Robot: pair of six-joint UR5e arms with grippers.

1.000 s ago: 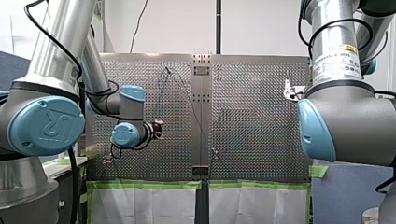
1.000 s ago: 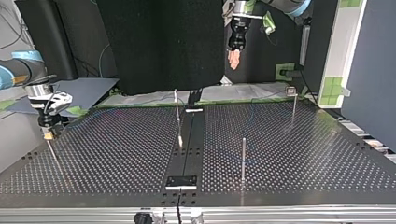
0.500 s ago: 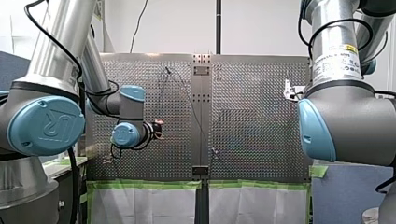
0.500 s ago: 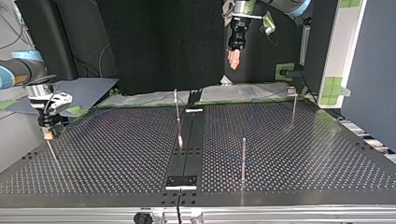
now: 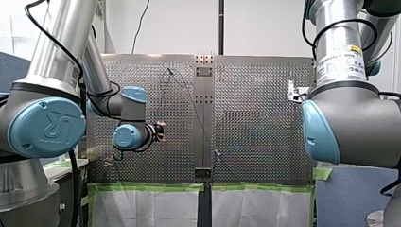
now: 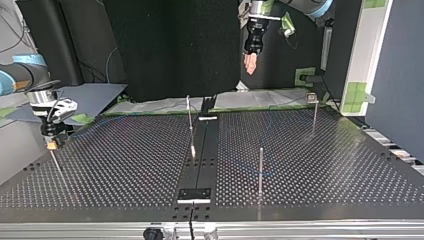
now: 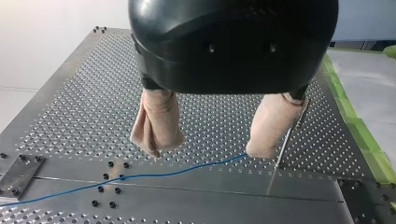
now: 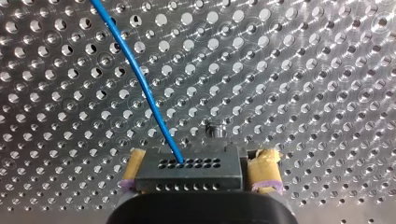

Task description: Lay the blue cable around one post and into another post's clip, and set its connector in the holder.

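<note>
**Two robot arms at a perforated table, one gripping the blue cable's connector**

In the top view, a small black plate (image 6: pixel 195 194) sits on the dark centre strip at the near edge of the perforated table (image 6: pixel 125 175). Just beyond it, right of the strip, a bare metal post (image 6: pixel 260 170) stands upright. Farther back, a second post (image 6: pixel 189 120) rises just left of the strip. A third post (image 6: pixel 314 112), with a small head on top, stands near the far right corner.

At that view's left edge, my right gripper (image 8: pixel 196 169) hangs low over the table. It is clenched on a black connector (image 8: pixel 187 164), with yellow pads (image 8: pixel 133 163) pressing on either end. The blue cable (image 8: pixel 140 79) leaves the connector's face and runs away ahead of the gripper, above the holes.

My left gripper (image 7: pixel 212 135) hangs high beyond the table's far edge, released and holding nothing, its beige pads (image 7: pixel 156 123) spread apart. In its wrist view the cable lies on the table below the pads, apart from them. A thin post (image 7: pixel 285 144) shows beside one pad.

In the front view, a blue joint cap (image 5: pixel 47 127) on my left arm bears the letters "UR". A white label (image 5: pixel 340 64) on my right arm has print too small to read.
</note>
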